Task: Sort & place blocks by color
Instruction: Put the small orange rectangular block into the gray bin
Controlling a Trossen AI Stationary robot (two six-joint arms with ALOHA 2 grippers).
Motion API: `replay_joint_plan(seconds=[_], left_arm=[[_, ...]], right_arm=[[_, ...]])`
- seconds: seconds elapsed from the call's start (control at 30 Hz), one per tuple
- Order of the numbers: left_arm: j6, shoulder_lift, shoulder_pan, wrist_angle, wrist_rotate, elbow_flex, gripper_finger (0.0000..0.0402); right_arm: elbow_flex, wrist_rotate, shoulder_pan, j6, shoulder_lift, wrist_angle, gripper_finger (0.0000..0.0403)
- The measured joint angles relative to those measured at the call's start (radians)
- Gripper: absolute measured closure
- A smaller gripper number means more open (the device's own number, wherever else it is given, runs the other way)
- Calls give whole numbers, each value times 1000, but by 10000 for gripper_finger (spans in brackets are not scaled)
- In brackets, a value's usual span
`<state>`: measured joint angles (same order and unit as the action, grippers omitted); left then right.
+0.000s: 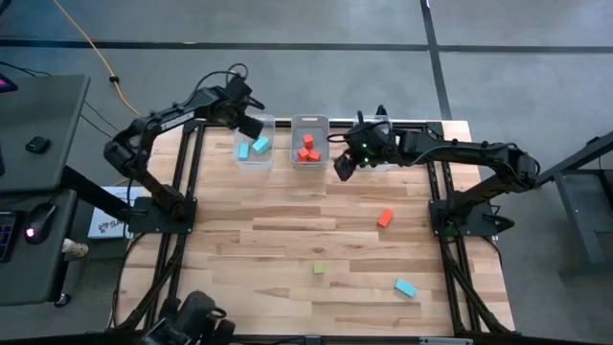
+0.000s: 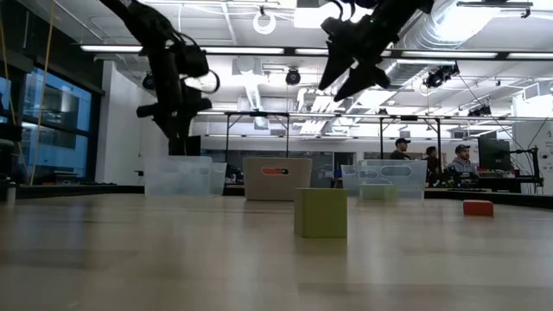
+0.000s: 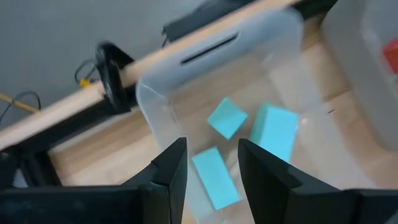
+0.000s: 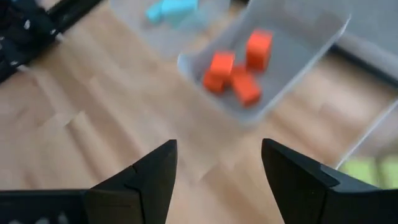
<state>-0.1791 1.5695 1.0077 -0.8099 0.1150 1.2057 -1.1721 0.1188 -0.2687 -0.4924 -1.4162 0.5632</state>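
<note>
Two clear bins and a grey one between them stand along the table's far edge. The left bin [image 1: 255, 146] holds three light blue blocks [image 3: 227, 118]. The middle bin [image 1: 308, 142] holds three red-orange blocks [image 4: 221, 65]. Green blocks [image 4: 367, 171] show in the right bin [image 2: 384, 179]. My left gripper [image 3: 211, 149] hangs open above the left bin, with nothing between its fingers. My right gripper [image 4: 217, 149] stands open and slanting down over the bare table, just right of the middle bin. Loose on the table lie a red-orange block [image 1: 385, 218], a green block [image 1: 319, 269] and a light blue block [image 1: 406, 287].
The right arm [image 1: 450, 151] reaches across the right bin from the table's right side. Both arms' frames run along the table's left and right edges. People sit in the room beyond the far edge [image 2: 458, 160]. Bare wood lies between the bins and the loose blocks.
</note>
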Motion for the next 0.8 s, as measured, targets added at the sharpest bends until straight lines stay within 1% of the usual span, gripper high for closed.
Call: replay_joint_plan(seconds=[0.1,0.2,0.3,0.4,0.5,0.6,0.8], left_arm=[[0,-61,0,12,-2,0,284],[0,-115,-5,47,-7,1,284],[11,-161,-10,99,-39,1,284],[67,-197,-14,159,-99,1,284],[121,-221,-21,211,-155,1,284],[164,-241,-22,228,-207,1,284],[183,-246,-22,231,-220,1,284]], right_arm=[[0,-76,2,-120,0,70,178],[0,-121,10,-245,0,149,178],[0,-122,25,-390,0,229,178],[14,-124,44,-534,0,282,178],[33,-133,69,-653,0,316,178],[43,-137,102,-755,-1,349,178],[43,-51,164,-893,-1,401,178]])
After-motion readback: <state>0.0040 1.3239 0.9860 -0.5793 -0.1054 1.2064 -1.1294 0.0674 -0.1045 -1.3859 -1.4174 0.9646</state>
